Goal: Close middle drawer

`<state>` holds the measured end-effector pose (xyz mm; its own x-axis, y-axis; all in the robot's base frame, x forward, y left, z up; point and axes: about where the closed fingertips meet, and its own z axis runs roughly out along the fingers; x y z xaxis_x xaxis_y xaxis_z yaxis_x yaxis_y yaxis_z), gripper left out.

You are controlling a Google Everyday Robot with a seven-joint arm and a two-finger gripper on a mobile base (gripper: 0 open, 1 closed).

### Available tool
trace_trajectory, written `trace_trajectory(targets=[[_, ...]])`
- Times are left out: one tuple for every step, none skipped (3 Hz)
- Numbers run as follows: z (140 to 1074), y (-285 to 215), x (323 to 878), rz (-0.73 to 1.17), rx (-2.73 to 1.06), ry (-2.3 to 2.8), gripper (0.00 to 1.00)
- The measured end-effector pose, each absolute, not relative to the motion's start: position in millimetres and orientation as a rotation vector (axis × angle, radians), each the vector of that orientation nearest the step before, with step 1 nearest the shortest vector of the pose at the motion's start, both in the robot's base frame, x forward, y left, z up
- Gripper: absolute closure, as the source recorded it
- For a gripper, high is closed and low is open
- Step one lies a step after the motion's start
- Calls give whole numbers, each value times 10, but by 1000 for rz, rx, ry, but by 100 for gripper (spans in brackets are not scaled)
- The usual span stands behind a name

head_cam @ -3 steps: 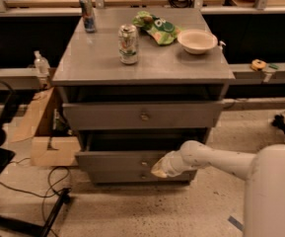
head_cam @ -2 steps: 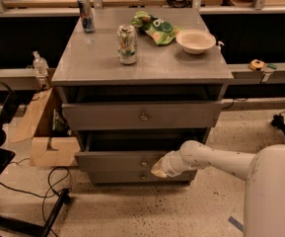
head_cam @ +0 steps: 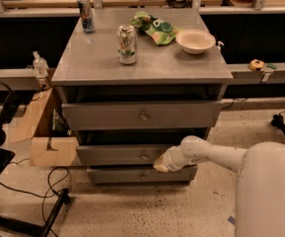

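Observation:
The grey cabinet [head_cam: 83, 68] has three drawers. The middle drawer [head_cam: 117, 155] has a flat grey front with a small round knob [head_cam: 143, 155] and stands out slightly from the cabinet, with a dark gap above it. My gripper [head_cam: 161, 164] is at the end of the white arm [head_cam: 206, 152] that reaches in from the right. It presses against the middle drawer's front, just right of and below the knob. The taller top drawer [head_cam: 142, 115] also stands out. The slim bottom drawer [head_cam: 132, 175] lies below the gripper.
On the cabinet top stand a soda can [head_cam: 126, 44], a blue can [head_cam: 86, 15], a green chip bag [head_cam: 154, 26] and a white bowl [head_cam: 195, 40]. A cardboard box [head_cam: 46, 132] sits left of the cabinet. Cables [head_cam: 48, 186] and a black stand [head_cam: 28, 221] lie on the floor at left.
The middle drawer's front has moved back toward the cabinet, and the bottom drawer's front now shows below it. My gripper has followed the front inward.

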<state>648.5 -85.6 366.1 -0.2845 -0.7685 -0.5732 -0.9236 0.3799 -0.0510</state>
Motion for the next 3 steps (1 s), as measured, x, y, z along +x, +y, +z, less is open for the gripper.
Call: trace_trajectory(targets=[[3635, -913, 6806, 369, -1411, 2162, 100], [3631, -931, 6825, 365, -1404, 2167, 100], [3662, -985, 7036, 342, -1364, 2182, 100]])
